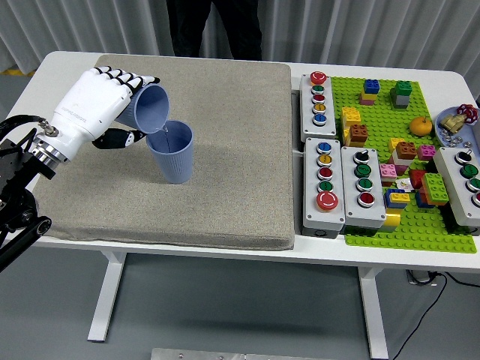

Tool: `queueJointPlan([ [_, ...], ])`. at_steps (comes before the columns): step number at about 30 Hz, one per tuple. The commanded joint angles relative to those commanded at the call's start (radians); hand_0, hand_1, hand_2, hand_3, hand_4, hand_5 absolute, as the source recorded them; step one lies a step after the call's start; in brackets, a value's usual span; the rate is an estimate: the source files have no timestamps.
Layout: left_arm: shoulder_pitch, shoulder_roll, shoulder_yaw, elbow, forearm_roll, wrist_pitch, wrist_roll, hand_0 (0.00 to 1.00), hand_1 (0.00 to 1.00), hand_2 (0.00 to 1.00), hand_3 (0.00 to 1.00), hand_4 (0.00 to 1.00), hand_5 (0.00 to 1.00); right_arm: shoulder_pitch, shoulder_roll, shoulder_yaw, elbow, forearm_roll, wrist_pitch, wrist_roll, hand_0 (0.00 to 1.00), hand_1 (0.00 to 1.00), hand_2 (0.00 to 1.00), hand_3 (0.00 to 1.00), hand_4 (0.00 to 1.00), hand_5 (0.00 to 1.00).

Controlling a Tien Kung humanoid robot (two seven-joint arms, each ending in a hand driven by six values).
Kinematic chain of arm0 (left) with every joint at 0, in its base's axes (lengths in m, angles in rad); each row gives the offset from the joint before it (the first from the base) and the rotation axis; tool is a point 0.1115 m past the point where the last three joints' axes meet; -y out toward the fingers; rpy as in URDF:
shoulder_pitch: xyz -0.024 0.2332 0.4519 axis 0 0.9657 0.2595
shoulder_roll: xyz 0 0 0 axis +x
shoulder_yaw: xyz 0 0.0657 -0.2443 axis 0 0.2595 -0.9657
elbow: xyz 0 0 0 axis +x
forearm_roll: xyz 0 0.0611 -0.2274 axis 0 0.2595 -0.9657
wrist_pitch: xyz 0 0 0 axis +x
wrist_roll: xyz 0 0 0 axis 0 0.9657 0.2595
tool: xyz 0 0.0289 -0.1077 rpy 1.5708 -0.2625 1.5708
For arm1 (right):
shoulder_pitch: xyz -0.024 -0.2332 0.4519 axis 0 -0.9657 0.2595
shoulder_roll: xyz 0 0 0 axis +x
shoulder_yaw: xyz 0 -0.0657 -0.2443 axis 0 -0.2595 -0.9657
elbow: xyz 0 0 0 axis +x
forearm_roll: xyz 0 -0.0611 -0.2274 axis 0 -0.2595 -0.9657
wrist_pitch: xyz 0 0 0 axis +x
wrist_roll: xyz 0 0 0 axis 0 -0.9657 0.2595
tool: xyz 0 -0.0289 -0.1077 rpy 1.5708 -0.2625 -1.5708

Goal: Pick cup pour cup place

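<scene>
Nearest the table's (45, 75) front edge, the black left arm comes in from the lower left corner and ends in a white left hand (94, 109) over the left part of the grey mat (225, 150). Its fingers are wrapped around a blue cup (150, 109), gripping it tipped well over on its side with the mouth facing right and down. Just below that mouth stands a second blue cup (172, 154), upright on the mat a little left of its middle; the tilted cup's rim sits right at the standing cup's rim (whether they touch cannot be told). To the right, off the mat, grey button boxes (323, 184) lie beside a green baseplate (409, 229) covered with coloured bricks, reaching to the table's right edge. At the far edge a person (214, 26) in dark clothes stands behind the mat
</scene>
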Motion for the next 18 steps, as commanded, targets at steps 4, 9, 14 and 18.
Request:
queueJointPlan([
  [4, 0.001, 0.001, 0.005, -0.004, 0.0, 0.006, 0.006, 0.455, 0.501, 0.549, 0.565, 0.634, 0.023, -0.001, 0.0, 0.0, 0.0, 0.001, 0.0, 0.0, 0.745, 0.715, 0.735, 0.636, 0.188, 0.421],
  [9, -0.008, 0.01, 0.011, -0.006, 0.0, 0.01, 0.012, 0.459, 0.502, 0.55, 0.565, 0.628, 0.022, 0.0, 0.0, 0.0, 0.0, 0.0, -0.001, 0.0, 0.745, 0.715, 0.734, 0.635, 0.188, 0.419],
  [14, -0.018, 0.018, 0.024, -0.011, 0.0, 0.011, 0.016, 0.458, 0.502, 0.551, 0.566, 0.627, 0.019, 0.001, 0.0, -0.001, 0.0, 0.002, -0.001, 0.001, 0.745, 0.715, 0.734, 0.635, 0.187, 0.419],
  [18, -0.02, 0.017, 0.025, -0.011, 0.0, 0.011, 0.014, 0.462, 0.503, 0.551, 0.566, 0.625, 0.014, 0.0, 0.0, -0.001, 0.0, 0.003, -0.001, 0.001, 0.745, 0.715, 0.734, 0.635, 0.186, 0.418],
])
